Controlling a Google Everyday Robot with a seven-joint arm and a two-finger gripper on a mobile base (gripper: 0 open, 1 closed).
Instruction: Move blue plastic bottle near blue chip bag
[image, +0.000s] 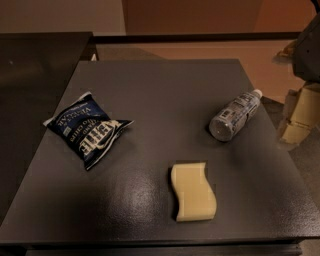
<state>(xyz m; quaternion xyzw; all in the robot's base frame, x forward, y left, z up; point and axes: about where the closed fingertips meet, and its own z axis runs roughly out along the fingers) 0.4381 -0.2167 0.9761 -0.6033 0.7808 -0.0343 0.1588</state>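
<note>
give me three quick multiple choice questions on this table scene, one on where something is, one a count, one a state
1. Where is the blue plastic bottle relative to the blue chip bag?
A) on top of it
B) well apart, toward the picture's right
C) touching its left edge

2. How many things lie on the table?
A) two
B) three
C) five

3. How is the bottle?
A) lying on its side
B) standing upright
C) lifted off the table

Answers:
1 B: bare tabletop separates them.
2 B: bag, bottle and pale yellow sponge.
3 A: its whole length rests on the table; the gripper is at the view's right edge, beyond the table and apart from the bottle.
</note>
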